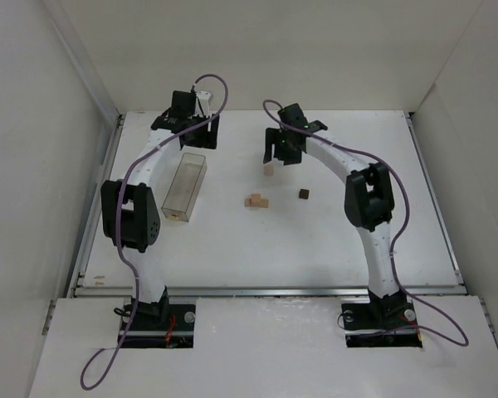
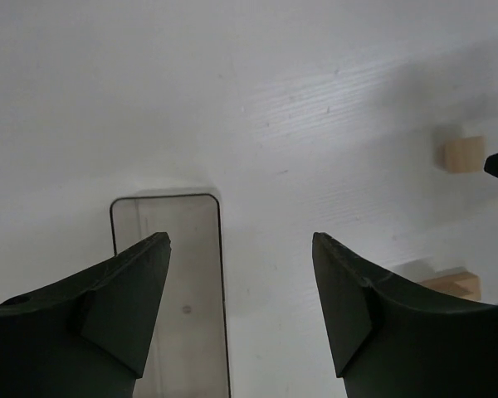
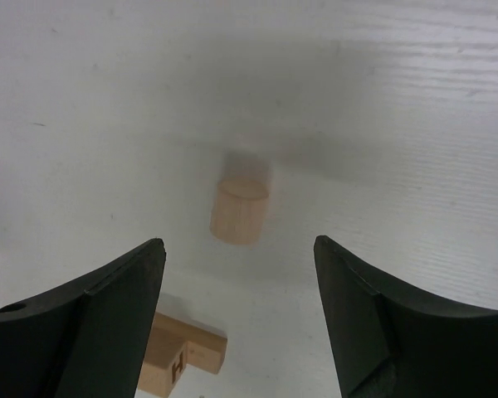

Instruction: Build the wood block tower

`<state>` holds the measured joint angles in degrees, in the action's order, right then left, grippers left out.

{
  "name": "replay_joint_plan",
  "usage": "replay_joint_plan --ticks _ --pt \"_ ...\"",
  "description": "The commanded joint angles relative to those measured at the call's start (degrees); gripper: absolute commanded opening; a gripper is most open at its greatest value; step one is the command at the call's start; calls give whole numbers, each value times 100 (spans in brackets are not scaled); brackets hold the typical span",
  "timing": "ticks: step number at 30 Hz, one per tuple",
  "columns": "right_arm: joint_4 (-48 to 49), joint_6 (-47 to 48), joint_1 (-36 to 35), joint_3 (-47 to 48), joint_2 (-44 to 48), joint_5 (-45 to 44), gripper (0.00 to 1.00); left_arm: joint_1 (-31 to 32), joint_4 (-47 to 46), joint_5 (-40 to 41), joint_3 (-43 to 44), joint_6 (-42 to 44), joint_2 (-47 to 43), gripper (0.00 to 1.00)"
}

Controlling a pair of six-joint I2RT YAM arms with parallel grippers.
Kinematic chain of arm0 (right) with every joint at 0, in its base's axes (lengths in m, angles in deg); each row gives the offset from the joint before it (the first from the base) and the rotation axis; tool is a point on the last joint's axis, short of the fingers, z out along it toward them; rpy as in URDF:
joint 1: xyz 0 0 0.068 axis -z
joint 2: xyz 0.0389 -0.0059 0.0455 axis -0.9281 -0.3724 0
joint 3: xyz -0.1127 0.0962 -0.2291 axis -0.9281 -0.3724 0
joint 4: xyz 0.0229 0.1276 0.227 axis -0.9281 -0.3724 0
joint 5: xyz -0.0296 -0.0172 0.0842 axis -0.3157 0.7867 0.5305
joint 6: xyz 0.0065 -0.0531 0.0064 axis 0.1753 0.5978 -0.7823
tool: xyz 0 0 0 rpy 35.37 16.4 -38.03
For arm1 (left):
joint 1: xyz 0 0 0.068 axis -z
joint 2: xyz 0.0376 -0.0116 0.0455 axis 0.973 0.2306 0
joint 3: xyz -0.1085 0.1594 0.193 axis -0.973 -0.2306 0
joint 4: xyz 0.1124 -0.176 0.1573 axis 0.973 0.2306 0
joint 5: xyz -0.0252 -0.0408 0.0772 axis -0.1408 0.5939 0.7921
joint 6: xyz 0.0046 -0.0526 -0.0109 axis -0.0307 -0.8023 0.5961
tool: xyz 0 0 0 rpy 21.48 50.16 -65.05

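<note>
I'm holding the right gripper (image 3: 236,243), jaws apart and empty, over the pale block (image 3: 240,211) standing alone on the table (image 3: 398,124); closing off-centre is risking tipping it away. Left gripper (image 2: 239,237) is hanging apart, empty, over the clear box (image 2: 170,282) end.

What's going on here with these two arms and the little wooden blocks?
The right gripper hangs open over a small pale block, holding nothing. A cluster of pale pieces and a dark brown cube lie loose on the table, one pale piece stacked on another. The left gripper hangs open near the clear box, also empty.
</note>
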<state>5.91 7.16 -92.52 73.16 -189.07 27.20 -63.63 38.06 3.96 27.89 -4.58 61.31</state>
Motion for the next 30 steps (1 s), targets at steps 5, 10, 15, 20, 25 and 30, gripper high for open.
replay_joint_plan --ticks 5,10,15,20,25,30 --pt "-549 -236 -391 835 -690 -691 73 146 164 168 -283 -134 34 66" --pt "-549 -236 -567 835 -910 -911 67 146 164 54 -282 -134 34 66" --pt "-601 -236 -620 941 -1025 -1025 64 94 164 1 -282 -134 87 66" --pt "-724 -236 -620 1151 -1209 -1165 61 94 164 -61 -282 -134 87 66" --pt "-777 -236 -620 1205 -1262 -1165 34 94 217 -113 -282 -72 140 66" --pt "-777 -9 -620 1152 -1140 -1165 13 94 217 -288 -177 -19 192 65"
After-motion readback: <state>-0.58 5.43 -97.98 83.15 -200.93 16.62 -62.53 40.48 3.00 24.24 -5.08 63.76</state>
